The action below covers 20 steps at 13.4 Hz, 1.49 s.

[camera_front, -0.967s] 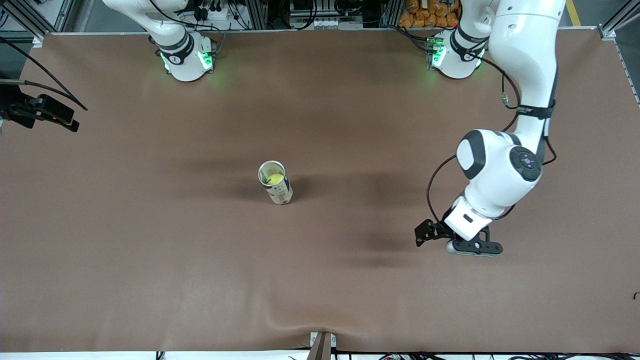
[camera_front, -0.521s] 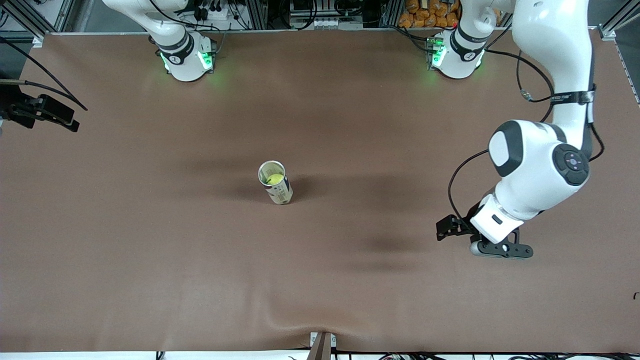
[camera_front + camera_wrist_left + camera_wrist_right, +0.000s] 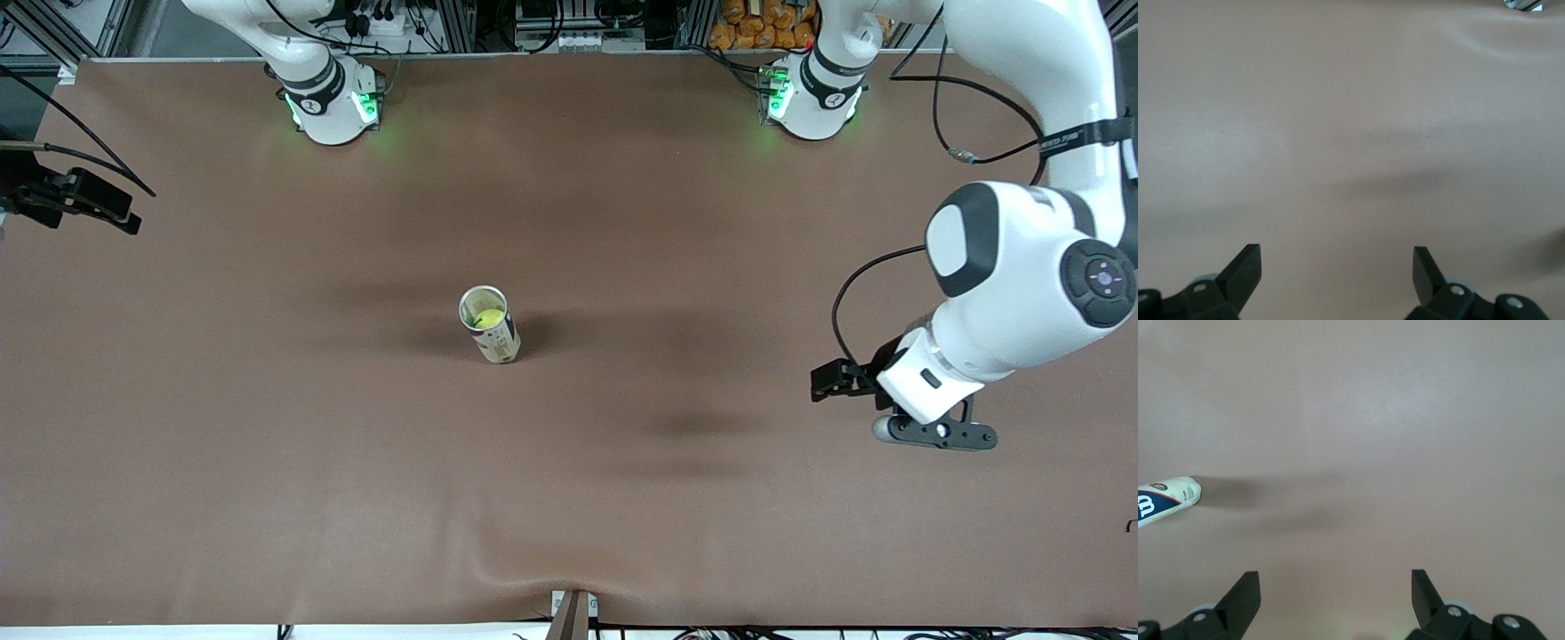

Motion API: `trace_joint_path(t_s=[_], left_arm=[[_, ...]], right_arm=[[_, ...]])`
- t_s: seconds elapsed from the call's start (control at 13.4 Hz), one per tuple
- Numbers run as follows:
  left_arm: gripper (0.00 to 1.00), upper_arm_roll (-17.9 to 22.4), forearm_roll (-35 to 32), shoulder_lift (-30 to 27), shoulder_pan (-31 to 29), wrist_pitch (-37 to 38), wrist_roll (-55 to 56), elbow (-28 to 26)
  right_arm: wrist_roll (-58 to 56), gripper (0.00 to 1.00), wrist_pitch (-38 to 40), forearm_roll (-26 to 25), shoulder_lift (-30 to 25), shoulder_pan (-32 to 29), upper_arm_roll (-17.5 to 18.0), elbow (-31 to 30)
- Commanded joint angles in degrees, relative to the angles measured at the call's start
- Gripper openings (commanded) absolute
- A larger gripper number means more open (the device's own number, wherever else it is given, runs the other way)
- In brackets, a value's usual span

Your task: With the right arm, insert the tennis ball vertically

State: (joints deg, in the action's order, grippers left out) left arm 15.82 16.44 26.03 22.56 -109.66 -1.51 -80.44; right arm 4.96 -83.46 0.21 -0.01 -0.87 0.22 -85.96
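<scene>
A white tennis-ball can (image 3: 499, 339) stands upright near the middle of the brown table. A yellow tennis ball (image 3: 488, 317) lies inside it, seen through the open top. The can's side also shows in the right wrist view (image 3: 1165, 500). My right gripper (image 3: 1335, 580) is open and empty, high over bare mat. It shows at the edge of the front view, near the right arm's base (image 3: 329, 98). My left gripper (image 3: 831, 380) is open and empty over the mat toward the left arm's end of the table, well apart from the can. It also shows in the left wrist view (image 3: 1337, 257).
The brown mat (image 3: 267, 427) covers the table and has a raised wrinkle (image 3: 498, 551) near the front edge. My black right gripper (image 3: 76, 200) juts in at the right arm's end. A clamp (image 3: 573, 609) sits at the front edge.
The left arm has swung steadily toward its own end of the table, away from the can, with its gripper open. The can and ball have not moved.
</scene>
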Motion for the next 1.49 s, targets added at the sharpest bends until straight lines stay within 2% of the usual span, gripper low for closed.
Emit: trace_joint_path(t_s=[0.0,0.52,0.74,1.19,1.41], left_arm=[[1.0,0.26,-3.24,-2.3,-0.59,6.1,0.45,1.42],[1.0,1.31,-6.76,-8.1,-0.68,15.33,0.45,2.04],[1.0,1.76,-9.49,-11.96,-1.2,16.93,0.45,1.6],[1.0,1.76,-9.58,-17.85,-4.36,23.35,-0.25,1.6],[1.0,1.41,-9.58,-18.3,-5.33,24.74,-0.34,1.77]], right_arm=[[-0.74,1.0,-0.13,0.94,-0.87,0.08,-0.39,-0.61],[-0.74,1.0,-0.22,0.94,-0.87,0.08,-0.39,-0.7],[-0.74,1.0,-0.13,0.94,-0.87,0.08,-0.39,-0.7],[-0.74,1.0,-0.22,0.94,-0.87,0.08,-0.39,-0.61],[-0.74,1.0,-0.22,0.94,-0.87,0.08,-0.39,-0.61]])
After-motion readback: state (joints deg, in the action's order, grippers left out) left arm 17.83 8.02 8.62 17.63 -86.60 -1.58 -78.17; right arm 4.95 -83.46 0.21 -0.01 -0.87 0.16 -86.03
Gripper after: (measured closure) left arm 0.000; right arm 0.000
